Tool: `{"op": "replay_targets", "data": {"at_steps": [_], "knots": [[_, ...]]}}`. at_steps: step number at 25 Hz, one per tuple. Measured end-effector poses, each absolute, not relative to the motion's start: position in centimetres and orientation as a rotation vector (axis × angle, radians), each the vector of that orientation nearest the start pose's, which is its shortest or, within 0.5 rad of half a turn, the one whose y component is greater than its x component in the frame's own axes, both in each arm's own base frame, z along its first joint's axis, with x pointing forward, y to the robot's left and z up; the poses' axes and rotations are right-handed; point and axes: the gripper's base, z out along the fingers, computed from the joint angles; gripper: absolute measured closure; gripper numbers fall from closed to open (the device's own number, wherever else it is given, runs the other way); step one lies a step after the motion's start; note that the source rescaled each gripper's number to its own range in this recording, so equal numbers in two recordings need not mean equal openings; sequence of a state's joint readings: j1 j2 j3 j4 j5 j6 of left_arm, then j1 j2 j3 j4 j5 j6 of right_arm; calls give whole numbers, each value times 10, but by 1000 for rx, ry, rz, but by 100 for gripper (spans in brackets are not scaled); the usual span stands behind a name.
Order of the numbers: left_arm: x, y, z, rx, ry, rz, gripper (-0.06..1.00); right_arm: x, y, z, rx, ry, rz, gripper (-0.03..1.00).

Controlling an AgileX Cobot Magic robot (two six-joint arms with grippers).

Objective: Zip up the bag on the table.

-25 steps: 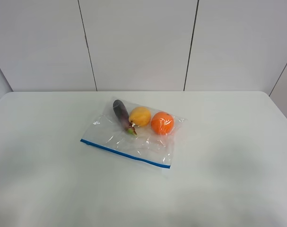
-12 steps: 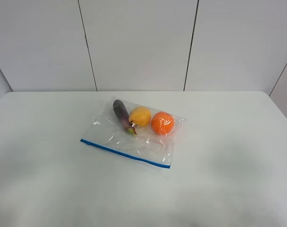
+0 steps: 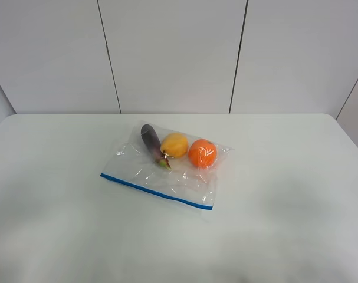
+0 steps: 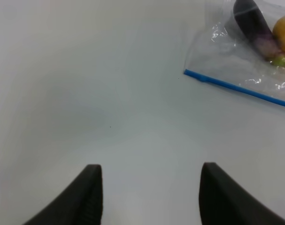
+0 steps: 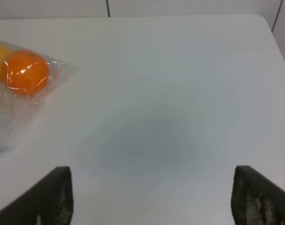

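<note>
1 bag (image 3: 167,168), 3 items, 2 grippers apart

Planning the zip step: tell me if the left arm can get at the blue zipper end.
Probably yes. The left tool is open over bare table, and nothing lies between it and the zipper end of the bag.

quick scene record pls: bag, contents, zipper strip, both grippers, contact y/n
bag: clear plastic, lying flat on the table
contents: eggplant, yellow fruit, orange, bunched at the far side
zipper strip: blue, along the near edge, whether sealed cannot be told
left gripper: open, over bare table, short of the strip's corner
right gripper: open, over bare table beside the orange end
contact: none, neither gripper touches the bag
</note>
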State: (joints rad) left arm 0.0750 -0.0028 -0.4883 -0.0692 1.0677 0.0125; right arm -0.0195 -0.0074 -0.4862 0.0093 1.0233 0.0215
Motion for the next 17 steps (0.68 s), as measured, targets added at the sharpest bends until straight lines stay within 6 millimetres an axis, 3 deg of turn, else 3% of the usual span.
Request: {"op": "replay_targets", "data": {"at_steps": [17], "knots": [[-4, -6, 274, -61, 2057, -29, 29, -3, 1, 276, 41, 2013, 12, 13]]}}
